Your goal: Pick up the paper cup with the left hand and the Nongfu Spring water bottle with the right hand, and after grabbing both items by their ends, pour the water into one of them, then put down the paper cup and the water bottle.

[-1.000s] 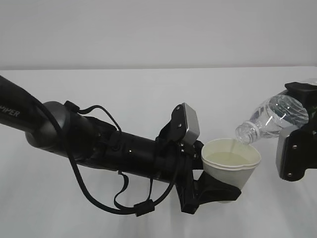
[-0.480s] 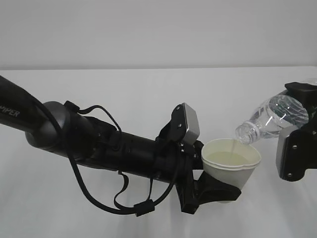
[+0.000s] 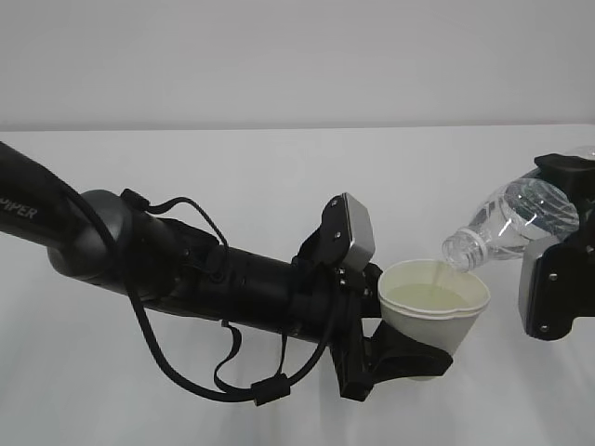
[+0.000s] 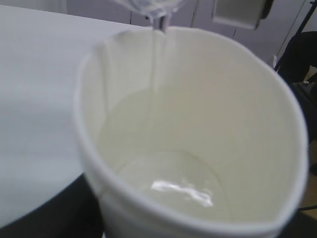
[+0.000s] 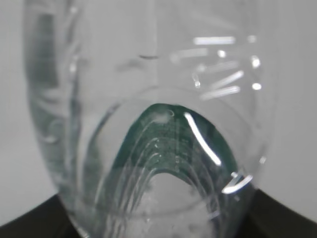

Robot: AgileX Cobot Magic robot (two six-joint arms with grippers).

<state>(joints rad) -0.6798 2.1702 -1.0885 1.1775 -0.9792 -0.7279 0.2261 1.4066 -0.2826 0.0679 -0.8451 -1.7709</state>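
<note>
Exterior view showed the black left gripper (image 3: 402,358) clamped around the small white paper cup (image 3: 433,311) above the white table (image 3: 232,186). At right, the right gripper (image 3: 558,255) held the tipped clear ribbed plastic bottle (image 3: 507,223), and water (image 4: 158,64) ran into the cup.

White lettering "PIPER", first letter cut off, on the left hand (image 3: 406,358) arm's upper link

The paper cup (image 3: 435,303) is matt white paper with a smooth, pale cream inside, between the matt black plastic fingers (image 3: 409,358) of the left hand (image 3: 395,358). The Nongfu Spring water bottle (image 3: 507,223) is clear glossy ribbed plastic. The water (image 4: 173,183) shines. The table (image 3: 232,186) looks matt white.
</note>
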